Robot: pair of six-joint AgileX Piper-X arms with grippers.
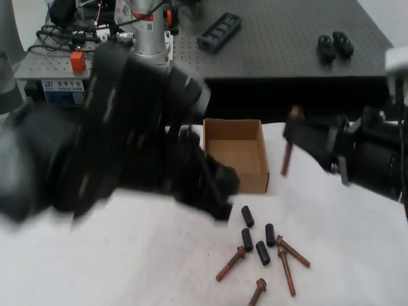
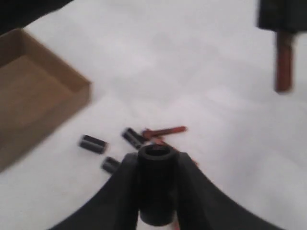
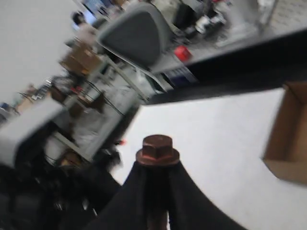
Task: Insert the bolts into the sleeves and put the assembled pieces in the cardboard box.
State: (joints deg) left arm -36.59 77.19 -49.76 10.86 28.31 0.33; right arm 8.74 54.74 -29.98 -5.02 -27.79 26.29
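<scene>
My left gripper (image 2: 156, 165) is shut on a black sleeve (image 2: 156, 187), held upright above the white cloth with its open end up. My right gripper (image 3: 157, 168) is shut on a copper bolt (image 3: 157, 149), head up. In the high view that bolt (image 1: 287, 158) hangs upright just right of the cardboard box (image 1: 236, 137). The left gripper (image 1: 222, 191) sits in front of the box's left side. Several loose sleeves (image 1: 247, 217) and bolts (image 1: 230, 264) lie on the cloth in front of the box. The left wrist view shows the box (image 2: 33, 96), loose sleeves (image 2: 92, 143) and the right gripper's bolt (image 2: 284, 62).
Behind the cloth stands a dark perforated bench (image 1: 287, 38) with a black tray (image 1: 218, 30), two black knobs (image 1: 335, 44) and cabling at the left. The left arm's bulk (image 1: 95, 146) covers the cloth's left side.
</scene>
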